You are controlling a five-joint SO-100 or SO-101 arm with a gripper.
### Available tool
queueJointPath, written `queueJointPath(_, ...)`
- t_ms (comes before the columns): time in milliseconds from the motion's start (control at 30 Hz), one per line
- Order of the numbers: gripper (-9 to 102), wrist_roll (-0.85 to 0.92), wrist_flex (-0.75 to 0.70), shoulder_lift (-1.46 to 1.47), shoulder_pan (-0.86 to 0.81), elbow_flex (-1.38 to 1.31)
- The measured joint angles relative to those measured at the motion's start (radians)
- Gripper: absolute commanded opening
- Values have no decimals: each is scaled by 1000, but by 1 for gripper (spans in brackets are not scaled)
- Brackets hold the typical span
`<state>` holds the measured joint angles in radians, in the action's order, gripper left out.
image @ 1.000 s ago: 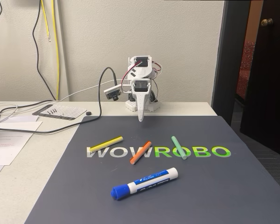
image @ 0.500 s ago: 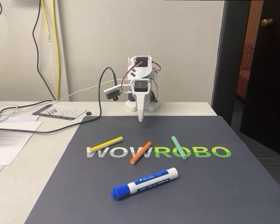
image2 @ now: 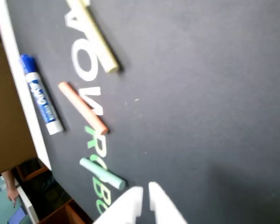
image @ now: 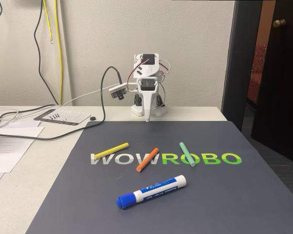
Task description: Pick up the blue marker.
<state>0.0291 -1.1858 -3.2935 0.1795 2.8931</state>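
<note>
The small white robot arm [image: 145,85] stands at the far edge of the table [image: 49,146], folded up over its base, with its white two-finger gripper [image: 147,118] pointing down at a slant above the back edge of the dark grey mat [image: 210,195]. The fingertips hang clear of the mat and touch nothing. In the wrist view the gripper [image2: 144,190] comes in from the bottom edge, its two pale fingers side by side with only a thin dark slit between them, so the jaws look all but closed with nothing in them, though that picture is blurred and I would not swear the tips meet.

The thick dry-erase marker with a white barrel, blue label and blue cap [image: 151,191] lies flat on the near part of the mat, well apart from the gripper, slanted with its cap towards the near left in the fixed view. In the wrist view the marker [image2: 40,94] sits close to the left side, beside the mat's edge.

Between marker and arm runs the printed word WOWROBO [image: 166,158] in white and green letters. Three thin sticks lie across it: a yellow stick [image: 111,149] at the left, an orange stick [image: 147,159] in the middle, a pale green stick [image: 187,153] to the right. None touches the marker.

A black cable [image: 88,122] loops over the table left of the mat.
</note>
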Motion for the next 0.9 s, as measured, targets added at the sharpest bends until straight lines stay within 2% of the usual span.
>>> queueJointPath(267,0,25,0,189,21,-186)
queueJointPath(467,0,74,0,568,41,-486)
queueJointPath(900,0,250,-37,1183,48,-1077)
